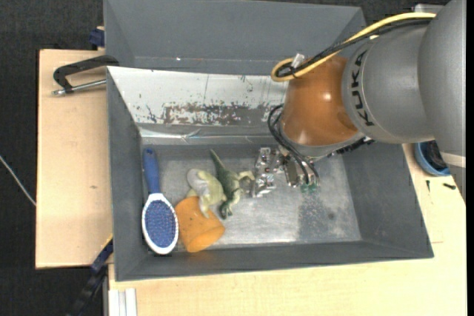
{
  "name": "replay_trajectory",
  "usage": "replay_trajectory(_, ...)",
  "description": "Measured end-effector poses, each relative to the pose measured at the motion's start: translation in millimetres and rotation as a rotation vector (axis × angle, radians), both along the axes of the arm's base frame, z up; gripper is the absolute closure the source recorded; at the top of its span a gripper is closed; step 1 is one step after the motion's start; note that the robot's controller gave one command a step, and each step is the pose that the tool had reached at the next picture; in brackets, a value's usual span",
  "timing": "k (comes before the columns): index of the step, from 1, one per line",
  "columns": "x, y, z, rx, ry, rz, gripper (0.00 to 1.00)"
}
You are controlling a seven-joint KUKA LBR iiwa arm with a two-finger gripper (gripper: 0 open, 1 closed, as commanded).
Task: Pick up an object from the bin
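Hovering beside green toy figure (224, 186): gripper (264, 175), clench could not be told; closing off-centre risked knocking figure away.

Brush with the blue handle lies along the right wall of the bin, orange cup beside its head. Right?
No. The camera view shows the brush against the bin's left wall, not the right. The orange cup does lie beside its head.

The grey bin (333, 214) carries, toward eight o'clock on its floor, a blue-handled brush (158, 222), an orange cup (198, 227) and what may be a green toy dinosaur (227, 187).
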State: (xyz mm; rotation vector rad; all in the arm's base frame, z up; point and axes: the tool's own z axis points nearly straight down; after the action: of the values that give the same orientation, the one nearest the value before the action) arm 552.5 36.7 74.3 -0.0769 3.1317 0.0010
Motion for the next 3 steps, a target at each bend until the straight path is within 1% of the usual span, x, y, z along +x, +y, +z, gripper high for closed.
replay_trajectory(1,-41.9,42.8,138.6,0.003,-0.003,-0.021,1.00)
replay_trajectory(2,-51.2,77.1,29.9,-0.001,0.013,0.454,1.00)
replay_trajectory(3,-49.9,76.8,31.8,-0.002,0.009,0.452,0.00)
